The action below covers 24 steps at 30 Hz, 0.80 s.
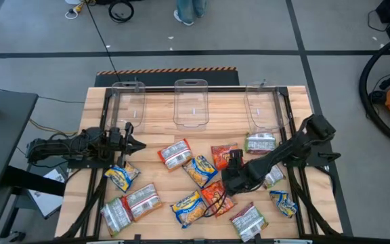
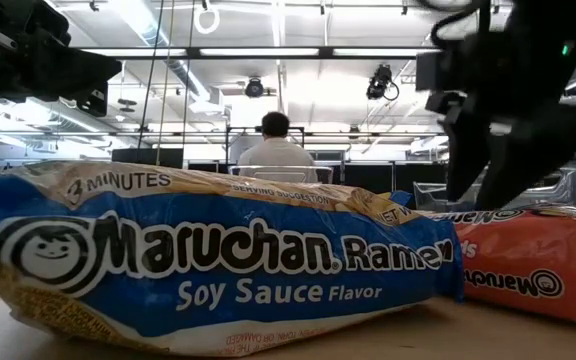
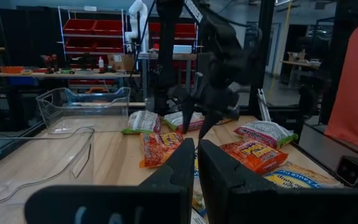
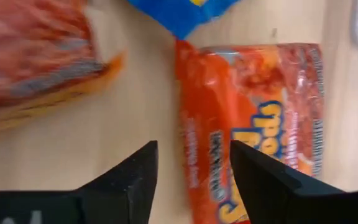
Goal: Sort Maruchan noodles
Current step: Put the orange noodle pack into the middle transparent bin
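Several Maruchan noodle packets lie flat on the wooden table: blue-and-yellow ones point(image 1: 200, 169), orange-red ones point(image 1: 223, 154) point(image 1: 217, 198) and silvery ones point(image 1: 175, 154). My right gripper point(image 1: 230, 176) reaches in from the table's right and points steeply down over the middle. It is open and has nothing between its fingers. In the right wrist view its fingers point(image 4: 194, 171) stand above the edge of an orange-red packet point(image 4: 247, 118) without touching it. My left gripper point(image 3: 196, 144) waits shut and level at the left point(image 1: 133, 141).
Three clear plastic bins point(image 1: 127, 105) point(image 1: 191, 105) point(image 1: 263, 108) stand along the table's far edge. A blue-and-yellow packet point(image 2: 208, 265) fills the foreground of the low view. A person point(image 2: 275, 150) sits in the room beyond the table.
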Tool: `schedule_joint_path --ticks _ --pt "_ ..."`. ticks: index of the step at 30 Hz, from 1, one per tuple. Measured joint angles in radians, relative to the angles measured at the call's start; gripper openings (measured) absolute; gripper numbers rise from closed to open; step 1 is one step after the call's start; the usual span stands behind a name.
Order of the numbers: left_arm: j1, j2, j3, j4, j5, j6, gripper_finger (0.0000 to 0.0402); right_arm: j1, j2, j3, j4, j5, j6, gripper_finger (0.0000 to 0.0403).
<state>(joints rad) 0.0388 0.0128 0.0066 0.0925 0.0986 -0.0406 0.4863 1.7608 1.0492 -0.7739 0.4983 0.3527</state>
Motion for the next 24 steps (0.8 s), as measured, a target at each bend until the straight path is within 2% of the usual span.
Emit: schedule_joint_path --ticks 3,14,24 --pt "0.0 0.0 0.0 0.0 0.0 0.0 0.0027 -0.001 0.017 0.0 0.029 0.057 -0.054 0.0212" --pt "0.0 0.0 0.0 0.0 0.0 0.0 0.0027 -0.006 0.021 -0.069 0.111 0.079 -0.14 0.0205" --pt "0.0 0.0 0.0 0.0 0.0 0.0 0.0027 -0.006 0.014 -0.023 0.037 0.081 -0.214 0.0204"
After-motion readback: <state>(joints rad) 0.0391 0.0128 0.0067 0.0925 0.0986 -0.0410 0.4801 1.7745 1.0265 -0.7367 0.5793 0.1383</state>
